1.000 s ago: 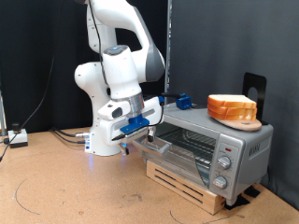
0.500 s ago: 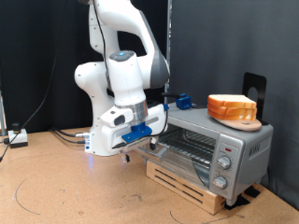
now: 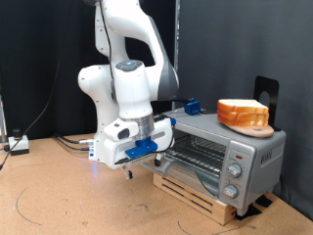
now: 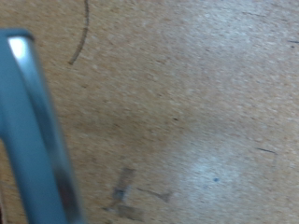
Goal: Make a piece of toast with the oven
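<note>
The silver oven stands on a wooden pallet at the exterior view's right, its knobs facing the front. Its glass door hangs open and the wire rack shows inside. The stack of bread slices lies on a round wooden dish on top of the oven. My gripper points down just left of the door's outer edge, low over the table. The wrist view shows a grey bar, seemingly the door handle, above the brown table; no fingers show there.
A wooden pallet carries the oven. A blue object sits at the oven top's back edge and a black stand rises behind the dish. A small white box and cables lie at the far left.
My gripper has moved down, still at the oven door, and the door has come down with it to a wider opening.
</note>
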You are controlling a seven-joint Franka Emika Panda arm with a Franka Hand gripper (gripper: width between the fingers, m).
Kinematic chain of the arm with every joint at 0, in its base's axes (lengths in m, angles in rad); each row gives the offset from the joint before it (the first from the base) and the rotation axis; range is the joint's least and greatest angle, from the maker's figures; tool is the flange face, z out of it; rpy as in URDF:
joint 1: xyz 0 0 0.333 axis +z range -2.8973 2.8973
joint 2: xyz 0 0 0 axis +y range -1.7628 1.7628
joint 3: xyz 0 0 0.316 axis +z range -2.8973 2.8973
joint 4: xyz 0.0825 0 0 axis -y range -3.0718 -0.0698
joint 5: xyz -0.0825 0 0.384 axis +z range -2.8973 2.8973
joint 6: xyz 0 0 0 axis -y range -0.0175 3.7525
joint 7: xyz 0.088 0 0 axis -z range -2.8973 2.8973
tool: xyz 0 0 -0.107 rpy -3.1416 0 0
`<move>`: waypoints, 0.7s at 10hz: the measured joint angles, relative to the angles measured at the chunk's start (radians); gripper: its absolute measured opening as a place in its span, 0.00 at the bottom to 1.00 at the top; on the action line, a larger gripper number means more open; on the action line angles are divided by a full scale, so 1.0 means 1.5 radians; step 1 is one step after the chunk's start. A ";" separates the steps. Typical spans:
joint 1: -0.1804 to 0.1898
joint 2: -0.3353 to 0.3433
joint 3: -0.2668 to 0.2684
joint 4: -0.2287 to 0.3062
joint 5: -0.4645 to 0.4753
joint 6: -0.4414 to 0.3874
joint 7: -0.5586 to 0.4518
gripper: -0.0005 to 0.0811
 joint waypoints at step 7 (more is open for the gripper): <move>-0.022 0.105 -0.012 0.014 -0.026 0.085 -0.005 0.99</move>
